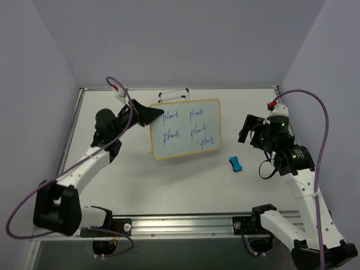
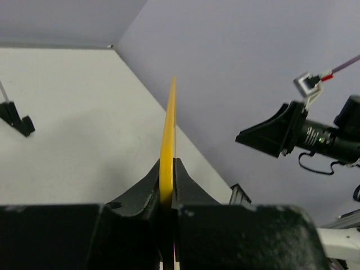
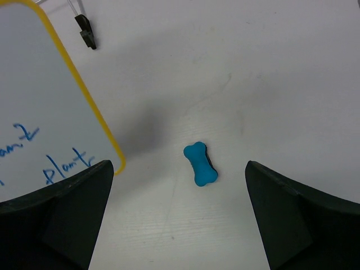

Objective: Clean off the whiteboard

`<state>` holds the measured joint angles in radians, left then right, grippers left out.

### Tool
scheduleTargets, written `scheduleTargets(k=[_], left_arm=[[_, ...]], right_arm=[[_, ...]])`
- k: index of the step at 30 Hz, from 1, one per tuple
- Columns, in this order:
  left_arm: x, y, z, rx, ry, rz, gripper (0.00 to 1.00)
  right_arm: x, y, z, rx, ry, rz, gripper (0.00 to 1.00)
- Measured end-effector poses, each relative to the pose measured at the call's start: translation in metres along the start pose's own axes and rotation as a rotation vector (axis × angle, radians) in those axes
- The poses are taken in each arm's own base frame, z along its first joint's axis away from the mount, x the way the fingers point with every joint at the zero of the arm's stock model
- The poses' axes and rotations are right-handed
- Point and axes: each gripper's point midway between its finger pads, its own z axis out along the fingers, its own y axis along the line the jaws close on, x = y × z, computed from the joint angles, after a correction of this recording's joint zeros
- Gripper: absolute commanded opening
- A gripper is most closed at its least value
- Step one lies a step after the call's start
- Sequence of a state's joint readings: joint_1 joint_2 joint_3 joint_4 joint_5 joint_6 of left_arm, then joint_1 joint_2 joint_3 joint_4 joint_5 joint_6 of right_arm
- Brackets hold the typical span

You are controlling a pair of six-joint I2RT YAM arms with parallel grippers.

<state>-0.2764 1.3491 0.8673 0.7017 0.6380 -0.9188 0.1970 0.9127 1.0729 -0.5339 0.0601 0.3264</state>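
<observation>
The whiteboard (image 1: 185, 130) has a yellow frame and blue handwriting. It is held up off the table, tilted. My left gripper (image 1: 151, 115) is shut on its left edge; in the left wrist view the yellow frame (image 2: 167, 135) shows edge-on between the jaws of that gripper (image 2: 167, 185). The blue bone-shaped eraser (image 1: 235, 163) lies on the table right of the board. My right gripper (image 1: 247, 130) is open and empty above it; in the right wrist view the eraser (image 3: 200, 163) lies between and beyond the spread fingers, with the board's corner (image 3: 50, 118) at left.
The silver wire easel stand (image 1: 173, 95) stands at the back behind the board; one foot shows in the right wrist view (image 3: 86, 30) and one in the left wrist view (image 2: 16, 118). Grey walls close in the table at back and sides. A metal rail (image 1: 180, 222) runs along the near edge.
</observation>
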Motion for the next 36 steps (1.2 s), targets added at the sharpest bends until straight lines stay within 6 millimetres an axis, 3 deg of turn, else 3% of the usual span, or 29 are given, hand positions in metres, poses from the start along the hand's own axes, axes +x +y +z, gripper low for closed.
scheduleTargets(k=[3,9,13,17,21,27,32,36], left_arm=[[0.034,-0.013,-0.022,-0.066,0.051,0.026,0.02],[0.064,-0.004,-0.083,-0.228,0.066,0.080,0.02],[0.085,-0.007,-0.108,-0.250,0.101,0.085,0.02],[0.110,-0.005,-0.124,-0.286,0.147,0.057,0.02],[0.118,-0.014,-0.130,-0.296,0.153,0.063,0.02],[0.119,-0.018,-0.144,-0.349,0.123,0.069,0.02],[0.116,-0.017,-0.157,-0.397,0.092,0.065,0.02],[0.117,-0.017,-0.158,-0.405,0.093,0.059,0.02]], right_arm=[[-0.001,0.000,0.003,0.005,0.012,-0.016,1.00],[0.010,0.005,0.015,-0.013,0.075,-0.024,1.00],[0.029,0.015,0.029,-0.066,0.144,-0.021,1.00],[0.042,0.010,0.040,-0.031,0.196,-0.035,0.97],[0.060,0.006,0.055,0.008,0.277,-0.060,0.89],[0.113,0.008,0.087,0.067,0.476,-0.145,0.87],[0.162,-0.003,0.109,0.120,0.617,-0.185,0.83],[0.179,-0.010,0.118,0.153,0.658,-0.201,0.82]])
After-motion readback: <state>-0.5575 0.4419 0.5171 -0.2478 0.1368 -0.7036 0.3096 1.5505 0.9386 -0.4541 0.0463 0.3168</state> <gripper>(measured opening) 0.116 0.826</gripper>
